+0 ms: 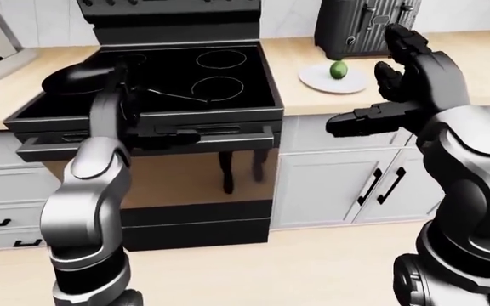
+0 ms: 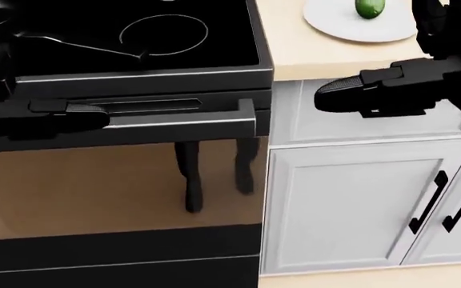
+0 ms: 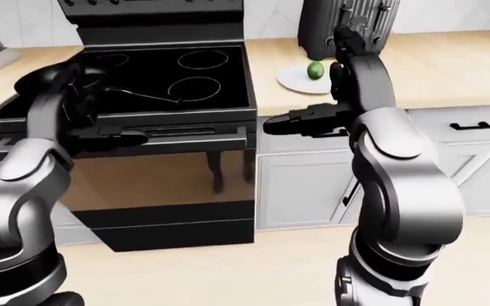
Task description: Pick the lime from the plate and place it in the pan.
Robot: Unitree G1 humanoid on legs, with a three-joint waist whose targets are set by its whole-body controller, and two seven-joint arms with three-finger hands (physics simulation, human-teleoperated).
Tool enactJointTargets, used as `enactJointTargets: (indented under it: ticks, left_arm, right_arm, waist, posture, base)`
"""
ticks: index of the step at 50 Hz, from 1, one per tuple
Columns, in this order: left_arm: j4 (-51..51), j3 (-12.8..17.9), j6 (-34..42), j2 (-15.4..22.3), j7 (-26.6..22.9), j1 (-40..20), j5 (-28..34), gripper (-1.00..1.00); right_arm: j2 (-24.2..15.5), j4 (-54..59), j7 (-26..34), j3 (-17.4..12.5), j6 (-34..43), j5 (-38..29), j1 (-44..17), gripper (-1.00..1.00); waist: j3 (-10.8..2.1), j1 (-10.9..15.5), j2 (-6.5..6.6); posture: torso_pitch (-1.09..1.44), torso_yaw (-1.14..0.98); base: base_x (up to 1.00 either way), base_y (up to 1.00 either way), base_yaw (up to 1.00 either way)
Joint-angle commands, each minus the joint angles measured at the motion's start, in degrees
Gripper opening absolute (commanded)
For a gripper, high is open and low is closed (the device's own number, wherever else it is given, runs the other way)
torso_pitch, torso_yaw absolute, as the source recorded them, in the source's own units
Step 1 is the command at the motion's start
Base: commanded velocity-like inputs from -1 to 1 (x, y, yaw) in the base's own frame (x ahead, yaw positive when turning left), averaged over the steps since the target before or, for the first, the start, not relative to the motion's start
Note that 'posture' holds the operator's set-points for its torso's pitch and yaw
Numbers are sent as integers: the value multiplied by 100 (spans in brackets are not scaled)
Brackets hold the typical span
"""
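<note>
A green lime [image 1: 338, 69] lies on a white plate [image 1: 320, 81] on the light counter, right of the black stove. A black pan [image 1: 77, 78] sits on the stove's left side, its thin handle pointing right. My right hand [image 1: 379, 89] hovers open just right of and below the plate, thumb stretched left, holding nothing. In the head view the lime [image 2: 370, 7] is at the top edge above that hand [image 2: 390, 72]. My left hand [image 1: 143, 105] is open over the stove's near edge, beside the pan, empty.
The black cooktop [image 1: 211, 83] with ring burners fills the upper middle. The oven door bar [image 1: 185, 137] juts out below it. A dark appliance [image 1: 360, 25] stands behind the plate. White cabinets with black handles [image 1: 373, 185] sit under the counter.
</note>
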Motion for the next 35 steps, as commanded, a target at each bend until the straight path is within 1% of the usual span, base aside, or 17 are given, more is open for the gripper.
enactJointTargets:
  ticks: [1, 3, 8, 10, 11, 13, 14, 15, 17, 20, 22, 23, 24, 25, 26, 27, 35]
  left_arm:
    - [-257, 15, -104, 63, 19, -255, -3, 100]
    - [-289, 13, -74, 59, 30, -251, -11, 100]
    - [-279, 8, -81, 65, 35, -246, -17, 100]
    - [-263, 10, -96, 67, 32, -240, -16, 100]
    - [-255, 10, -103, 69, 31, -241, -16, 100]
    - [-250, 8, -162, 53, 31, -188, -11, 100]
    - [-250, 10, -166, 50, 33, -177, -11, 100]
    - [-233, 13, -170, 55, 33, -189, -11, 100]
    - [-304, 8, -98, 52, 46, -203, -18, 100]
    - [-229, -2, -224, 32, 31, -133, -3, 100]
    - [-285, 17, -156, 45, 31, -138, -11, 100]
    - [-293, 24, -153, 49, 30, -129, -11, 100]
    - [-329, 28, -105, 53, 36, -146, -17, 100]
    - [-333, 31, -91, 57, 38, -162, -20, 100]
    - [-340, 36, -119, 47, 39, -119, -20, 100]
    - [-297, 38, -197, 43, 31, -75, -14, 100]
    - [-372, 51, -72, 62, 58, -134, -53, 100]
  right_arm:
    - [-93, -115, -7, -105, -173, -47, -194, 100]
    - [-83, -132, -3, -114, -143, -50, -215, 100]
    - [-69, -143, 3, -124, -168, -63, -171, 100]
    - [-65, -139, 5, -121, -187, -72, -145, 100]
    - [-60, -135, 8, -123, -198, -73, -138, 100]
    - [-41, -175, -2, -62, -222, -98, -79, 100]
    - [-15, -180, -2, -38, -242, -113, -53, 100]
    - [-15, -199, 7, -38, -191, -117, -89, 100]
    - [-23, -229, 33, -7, -208, -147, -52, 100]
    - [-21, -259, 75, -2, -177, -188, -61, 100]
    - [-3, -285, 90, 12, -143, -210, -79, 100]
    - [18, -262, 96, 25, -191, -224, -50, 100]
    - [25, -264, 104, 31, -189, -235, -53, 100]
    - [23, -256, 120, 26, -189, -242, -63, 100]
    - [42, -293, 133, 27, -180, -248, -37, 100]
    - [52, -302, 141, 39, -197, -263, -2, 100]
    - [72, -292, 214, 53, -151, -330, -40, 100]
  waist:
    - [-186, -58, 99]
    - [-239, -27, 16]
    - [-155, 9, -256]
    - [-185, 31, -463]
    - [-232, 38, -651]
    - [-215, -4, -559]
    - [-186, 13, -611]
    - [-189, -12, -580]
    - [-208, -19, -487]
    - [-118, -21, -338]
    - [-113, -45, -187]
    - [-135, -64, -60]
    - [-176, -85, 121]
    - [-252, -130, 171]
    - [-208, -52, 52]
    - [-188, -80, 120]
    - [-189, -6, -228]
  posture:
    - [0, 0]
    - [0, 0]
    - [0, 0]
    - [0, 0]
    - [0, 0]
    - [0, 0]
    - [0, 0]
    - [0, 0]
    - [0, 0]
    - [0, 0]
    - [0, 0]
    - [0, 0]
    - [0, 0]
    - [0, 0]
    - [0, 0]
    - [0, 0]
    - [0, 0]
  base:
    - [12, 0, 0]
    - [12, 0, 0]
    - [12, 0, 0]
    - [12, 0, 0]
    - [12, 0, 0]
    - [12, 0, 0]
    - [12, 0, 0]
    - [12, 0, 0]
    - [12, 0, 0]
    - [12, 0, 0]
    - [12, 0, 0]
    - [13, -1, 0]
    - [12, -1, 0]
    - [12, 0, 0]
    - [11, -1, 0]
    - [12, -1, 0]
    - [12, -5, 0]
